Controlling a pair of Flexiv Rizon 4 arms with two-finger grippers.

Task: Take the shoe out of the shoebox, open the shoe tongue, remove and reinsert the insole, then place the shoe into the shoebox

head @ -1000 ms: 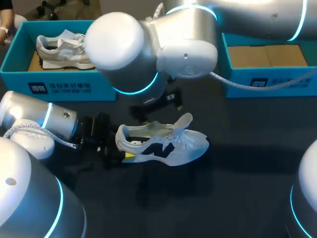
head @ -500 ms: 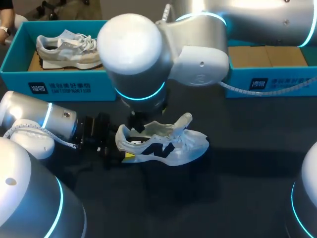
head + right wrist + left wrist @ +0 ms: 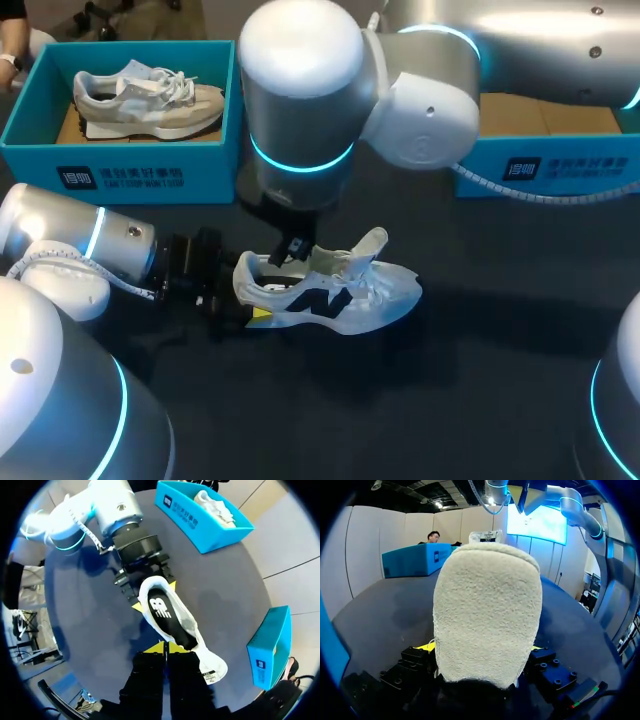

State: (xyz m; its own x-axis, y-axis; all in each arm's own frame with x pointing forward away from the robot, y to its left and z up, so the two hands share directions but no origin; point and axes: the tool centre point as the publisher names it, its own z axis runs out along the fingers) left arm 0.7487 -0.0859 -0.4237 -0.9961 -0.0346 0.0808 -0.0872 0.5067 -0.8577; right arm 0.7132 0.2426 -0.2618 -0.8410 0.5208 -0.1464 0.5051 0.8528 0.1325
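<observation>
A white shoe (image 3: 345,290) with a dark logo stands on its sole on the dark table, tongue pulled up. My left gripper (image 3: 252,308) is shut on its heel, one yellow tip on each side. The fuzzy heel (image 3: 487,615) fills the left wrist view between that gripper (image 3: 481,647). In the right wrist view the black insole (image 3: 167,612) shows inside the shoe, with the left gripper (image 3: 154,595) at the heel. My right gripper (image 3: 164,647) hangs over the shoe's opening (image 3: 296,250), yellow tips pressed together. I see nothing between them.
A blue shoebox (image 3: 120,165) at the back left holds a second pale shoe (image 3: 145,95). Another blue shoebox (image 3: 540,160) stands at the back right with a bare cardboard floor. The right arm's bulky elbow (image 3: 300,90) hangs over the table's middle.
The right arm swung to the right, bringing its gripper down to the shoe's opening, and the fingers closed. The left arm and the shoe kept still.
</observation>
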